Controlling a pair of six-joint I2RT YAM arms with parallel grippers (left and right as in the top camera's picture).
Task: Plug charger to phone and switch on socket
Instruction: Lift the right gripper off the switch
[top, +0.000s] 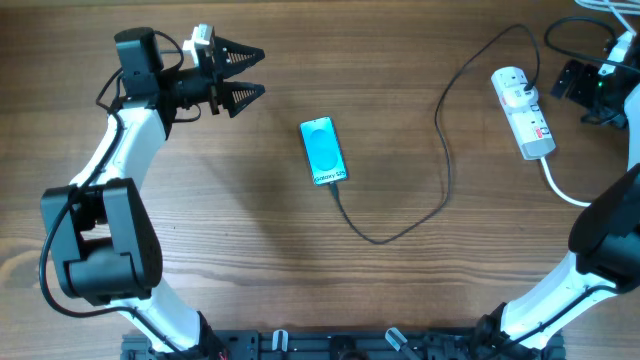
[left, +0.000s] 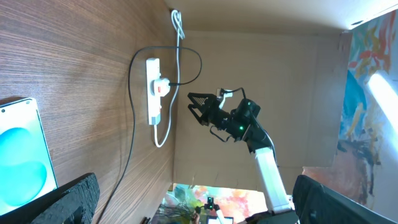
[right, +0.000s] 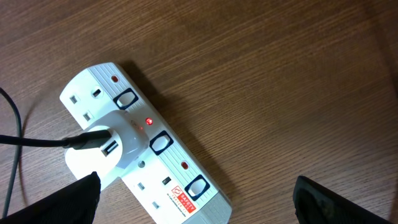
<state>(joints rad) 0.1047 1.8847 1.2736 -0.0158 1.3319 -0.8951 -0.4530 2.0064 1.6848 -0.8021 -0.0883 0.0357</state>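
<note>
The phone (top: 323, 150) lies face up mid-table, its teal screen lit. The thin black charger (top: 445, 150) runs from the phone's near edge in a wide loop to a white adapter (right: 106, 149) seated in the socket (top: 522, 112). A small red light (right: 148, 121) glows beside the socket's middle switch. My left gripper (top: 242, 76) hovers open at the far left, well away from the phone (left: 22, 155), with nothing between its fingers (left: 62, 202). My right gripper (right: 202, 208) hangs open just to the right of the socket (right: 155, 155), holding nothing; it also shows as the right gripper (left: 200, 106) beside the socket (left: 153, 90).
The socket's thick white cord (top: 560, 185) curves toward the table's right edge. Loose cables (top: 590, 12) lie at the far right corner. The left arm's base (top: 234, 345) stands at the near left, the right arm's (top: 600, 250) at the near right.
</note>
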